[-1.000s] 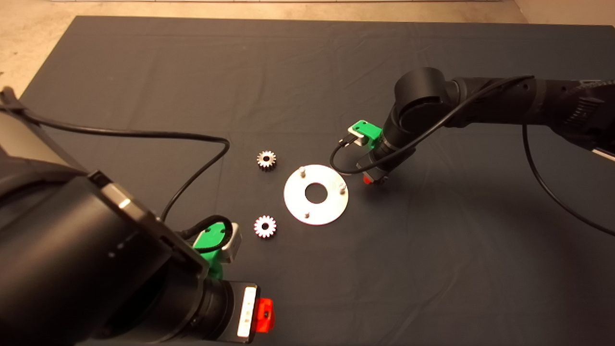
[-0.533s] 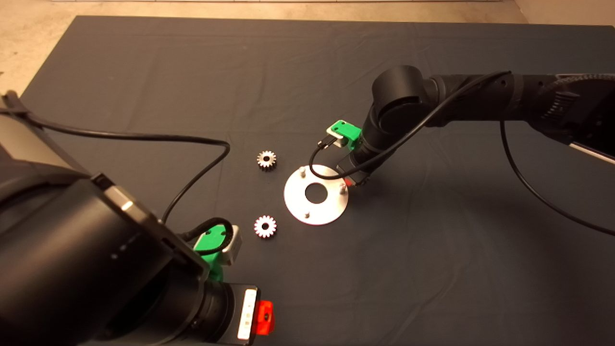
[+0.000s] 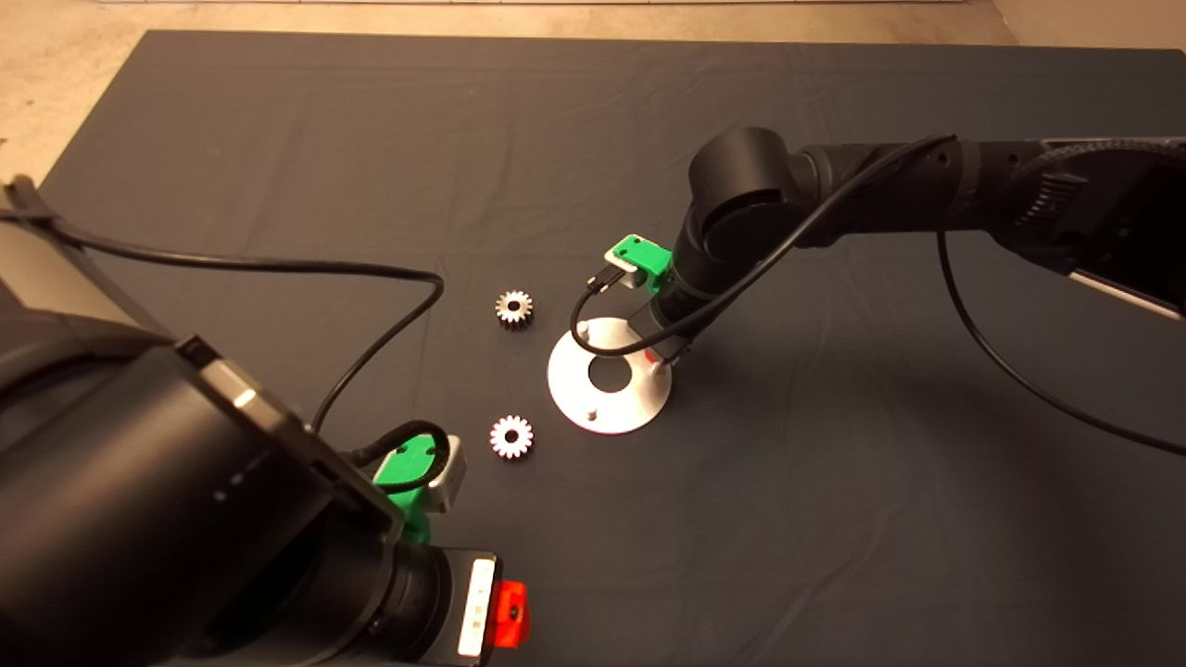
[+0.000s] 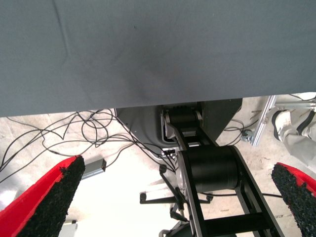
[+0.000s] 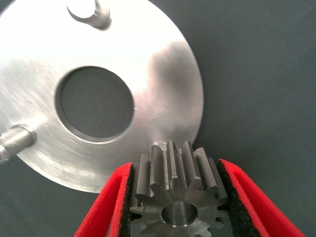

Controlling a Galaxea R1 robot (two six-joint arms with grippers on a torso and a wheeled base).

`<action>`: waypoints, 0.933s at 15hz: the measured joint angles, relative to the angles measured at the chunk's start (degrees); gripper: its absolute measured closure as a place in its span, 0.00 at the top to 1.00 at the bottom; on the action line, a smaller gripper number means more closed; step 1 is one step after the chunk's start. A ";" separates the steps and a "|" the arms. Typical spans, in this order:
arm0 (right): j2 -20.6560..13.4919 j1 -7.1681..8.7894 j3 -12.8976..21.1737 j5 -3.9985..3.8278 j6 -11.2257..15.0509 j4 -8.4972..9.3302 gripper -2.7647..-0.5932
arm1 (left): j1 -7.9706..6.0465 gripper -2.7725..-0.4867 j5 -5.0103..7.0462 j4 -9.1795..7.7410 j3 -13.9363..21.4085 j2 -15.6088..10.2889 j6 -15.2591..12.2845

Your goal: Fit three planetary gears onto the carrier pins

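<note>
Head view, left to right: left tool (image 3: 505,611) parked at the lower left edge, spread wide and empty, waiting. Two loose planetary gears (image 3: 513,307) lying flat on the table's dark mat (image 3: 278,111), just left of the disc (image 3: 579,384), within easy reach. Right tool (image 3: 660,354) poised over the disc's right side, gripping a third gear (image 5: 173,192) by its teeth, bore kept clear for a carrier pin (image 5: 91,14).
</note>
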 joint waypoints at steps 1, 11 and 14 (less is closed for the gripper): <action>0.51 0.00 -0.28 0.05 0.02 0.00 0.24 | -0.02 0.99 0.05 0.02 0.00 0.00 0.00; 1.21 -0.15 -1.22 -0.02 0.18 0.00 0.23 | 0.00 0.99 0.04 0.02 0.02 -0.02 0.24; 1.21 -0.16 -1.27 -0.01 0.18 0.00 0.23 | 0.00 0.99 0.04 0.02 0.02 0.00 0.44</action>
